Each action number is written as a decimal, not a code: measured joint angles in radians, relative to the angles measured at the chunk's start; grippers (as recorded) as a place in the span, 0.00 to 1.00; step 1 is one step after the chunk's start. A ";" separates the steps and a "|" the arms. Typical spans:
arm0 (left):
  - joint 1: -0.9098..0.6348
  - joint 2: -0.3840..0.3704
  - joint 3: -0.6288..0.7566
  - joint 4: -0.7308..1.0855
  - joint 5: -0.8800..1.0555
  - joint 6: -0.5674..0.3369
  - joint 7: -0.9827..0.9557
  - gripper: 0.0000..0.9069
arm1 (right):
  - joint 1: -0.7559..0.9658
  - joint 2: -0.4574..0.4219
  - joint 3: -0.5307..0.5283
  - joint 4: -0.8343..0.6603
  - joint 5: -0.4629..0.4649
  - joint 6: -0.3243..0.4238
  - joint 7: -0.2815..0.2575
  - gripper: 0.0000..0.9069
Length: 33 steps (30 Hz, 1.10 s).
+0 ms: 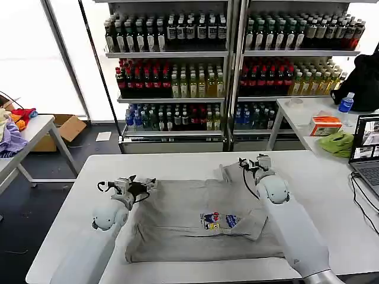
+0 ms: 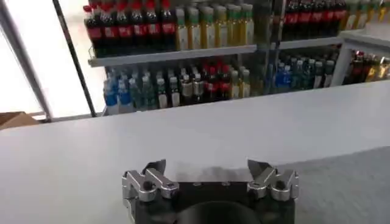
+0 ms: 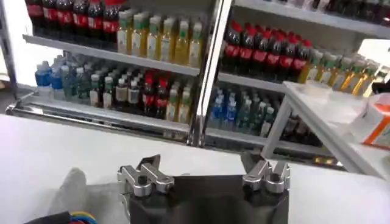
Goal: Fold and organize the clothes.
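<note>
1. Behind the work stand glass-fronted drinks coolers (image 1: 228, 71) with shelves of red, yellow, green and blue bottles. A second white side table (image 1: 308, 115) to the right carries an orange-and-white box (image 1: 326, 125), a lime-green cloth (image 1: 336, 143) and an open laptop (image 1: 366, 155).
2. A wide white table (image 1: 331, 177) fills the foreground in the head view.
3. A light grey cotton T-shirt with short sleeves (image 1: 189, 222) lies flat near the middle of the table, its small multicoloured chest print (image 1: 218, 221) facing up. Its near side is folded over toward the middle, with a folded corner lying just right of the print.
4. The left gripper (image 1: 131, 186) sits low at the shirt's far left corner, over the edge of the fabric. In the left wrist view its jaws are spread apart with nothing between them, and bare table lies just ahead (image 2: 210, 176).
5. The right gripper (image 1: 251, 164) is at the shirt's far right corner, near the grey sleeve (image 1: 225, 173). In the right wrist view its jaws are also spread and hold nothing (image 3: 204, 173).
6. A further table on the far left holds purple and orange garments (image 1: 15, 127).
</note>
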 measured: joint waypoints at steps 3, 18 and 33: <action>-0.008 0.001 0.004 0.011 0.000 0.002 -0.001 1.00 | 0.010 0.015 0.003 -0.026 -0.004 0.005 -0.002 1.00; -0.008 0.002 0.010 0.012 -0.009 0.022 -0.011 1.00 | 0.007 0.063 0.023 -0.097 -0.019 0.005 0.009 1.00; 0.012 0.003 0.008 0.003 -0.023 0.043 -0.012 0.50 | -0.017 0.089 0.039 -0.098 -0.027 -0.004 0.028 0.08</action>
